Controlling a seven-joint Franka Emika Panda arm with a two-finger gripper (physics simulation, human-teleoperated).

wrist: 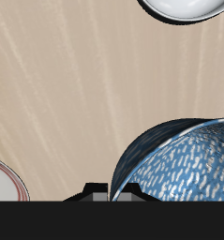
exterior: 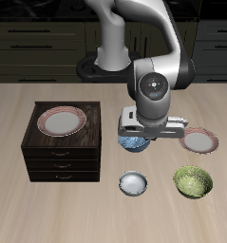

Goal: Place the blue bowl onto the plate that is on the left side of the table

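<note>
The blue bowl [exterior: 134, 143] [wrist: 184, 159], blue outside and mottled blue-and-white inside, hangs tilted under the gripper [exterior: 136, 139] [wrist: 113, 192]. The fingers are closed on its rim, so the gripper is shut on the bowl. The hand covers only the top of the bowl in the exterior view. The plate on the right side of the table [exterior: 200, 141] [wrist: 3, 183], white with a pinkish rim, lies flat on the tabletop a short way beside the bowl and carries nothing.
A dark wooden drawer cabinet [exterior: 58, 157] stands on the other side with a second plate [exterior: 63, 121] on top. Nearer the front edge sit a small white-grey bowl [exterior: 133, 182] [wrist: 184, 7] and an olive-green bowl [exterior: 193, 180].
</note>
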